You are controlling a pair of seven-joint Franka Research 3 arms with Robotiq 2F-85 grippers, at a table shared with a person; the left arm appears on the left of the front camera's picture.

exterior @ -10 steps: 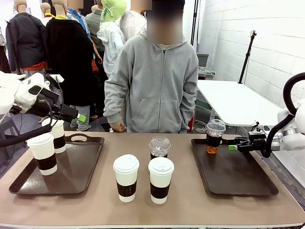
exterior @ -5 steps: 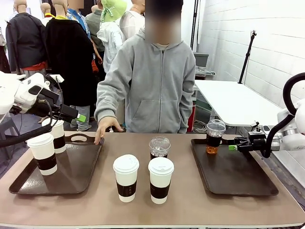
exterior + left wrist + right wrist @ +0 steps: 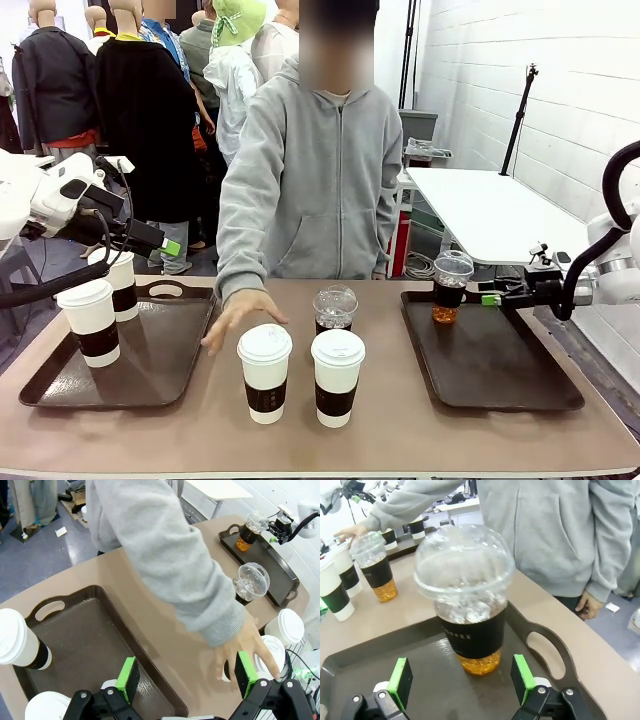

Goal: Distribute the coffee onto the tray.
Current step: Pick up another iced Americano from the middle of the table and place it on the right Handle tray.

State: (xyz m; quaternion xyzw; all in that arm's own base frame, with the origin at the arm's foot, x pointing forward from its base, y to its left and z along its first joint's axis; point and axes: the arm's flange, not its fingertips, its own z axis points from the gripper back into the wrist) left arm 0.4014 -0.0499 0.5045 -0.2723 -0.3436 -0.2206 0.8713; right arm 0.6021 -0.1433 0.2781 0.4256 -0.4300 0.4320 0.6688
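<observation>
The person's hand (image 3: 240,315) has swung off the far rim of the left tray (image 3: 150,365) and now comes down over the tabletop (image 3: 450,440), just beside the nearer left paper cup (image 3: 264,372). The right end effector (image 3: 490,299) has eased back a touch from the iced cup (image 3: 450,287).

That iced cup stands upright in the far corner of the right tray (image 3: 500,370), the corner nearest the middle of the tabletop. It looks freshly set down. In the right wrist view the end effector's green pads (image 3: 522,677) are spread wide, either side of the cup and short of it, pinching nothing. The cup is clear plastic with a domed lid, a dark band round its middle and amber drink at the bottom.

Its twin (image 3: 334,308) waits on the bare tabletop, behind the pair of paper cups, the second (image 3: 337,377) right beside the first. Two more paper cups (image 3: 90,320) already sit at the left tray's far left end. All four are tapered, with white lids and dark brown sleeves.

Both trays are dark, shallow and raised at the rim, with cut-out handles.

The left end effector (image 3: 186,677) hovers above its tray, spread and empty, probably held clear while the person reaches in.
</observation>
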